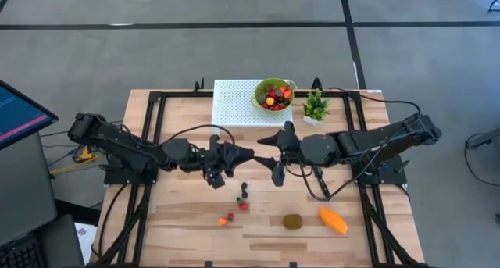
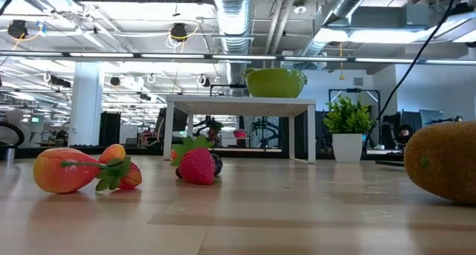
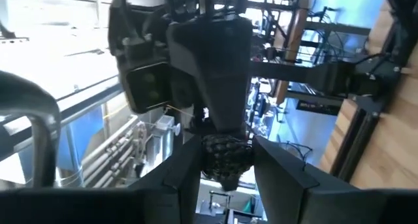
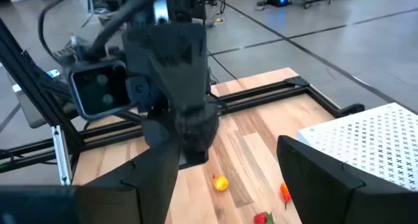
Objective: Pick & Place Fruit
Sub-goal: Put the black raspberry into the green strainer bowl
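Mid-table, left gripper (image 1: 248,153) jaws clench a dark berry (image 3: 225,160); right gripper (image 1: 266,141) jaws released; arms could collide.

The two grippers, left (image 1: 248,153) and right (image 1: 262,141), meet nose to nose above mid-table, blocking passage there. Toward the kiwi (image 1: 293,221), bare wood lies open between scattered berries (image 1: 243,198) and mango (image 1: 333,219).
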Action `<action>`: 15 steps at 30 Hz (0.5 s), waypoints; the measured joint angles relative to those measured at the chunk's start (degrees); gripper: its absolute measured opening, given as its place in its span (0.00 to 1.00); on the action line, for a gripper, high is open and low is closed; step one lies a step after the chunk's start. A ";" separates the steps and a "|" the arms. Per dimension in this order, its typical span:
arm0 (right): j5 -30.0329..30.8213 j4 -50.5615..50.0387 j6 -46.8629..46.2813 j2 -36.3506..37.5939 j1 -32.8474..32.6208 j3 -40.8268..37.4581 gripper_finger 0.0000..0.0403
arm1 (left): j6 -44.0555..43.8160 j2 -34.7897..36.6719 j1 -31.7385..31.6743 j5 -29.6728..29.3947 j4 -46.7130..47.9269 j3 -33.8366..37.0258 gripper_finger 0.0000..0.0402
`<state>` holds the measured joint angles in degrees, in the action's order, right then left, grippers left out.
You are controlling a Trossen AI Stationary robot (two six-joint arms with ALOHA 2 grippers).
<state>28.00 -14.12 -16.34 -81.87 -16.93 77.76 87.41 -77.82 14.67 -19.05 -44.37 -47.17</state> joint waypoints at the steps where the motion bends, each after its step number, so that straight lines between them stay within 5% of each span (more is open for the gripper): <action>1: 0.01 -0.04 -0.02 0.00 0.22 0.00 0.62 | -0.02 -0.01 -0.18 0.09 -0.16 -0.29 0.30; 15: -0.93 -0.38 -0.15 0.04 0.84 0.00 0.60 | -0.65 -6.95 -3.88 0.43 -0.82 -5.28 0.30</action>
<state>27.07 -14.50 -16.49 -81.82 -16.10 77.76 86.75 -84.77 10.79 -18.62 -45.18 -52.45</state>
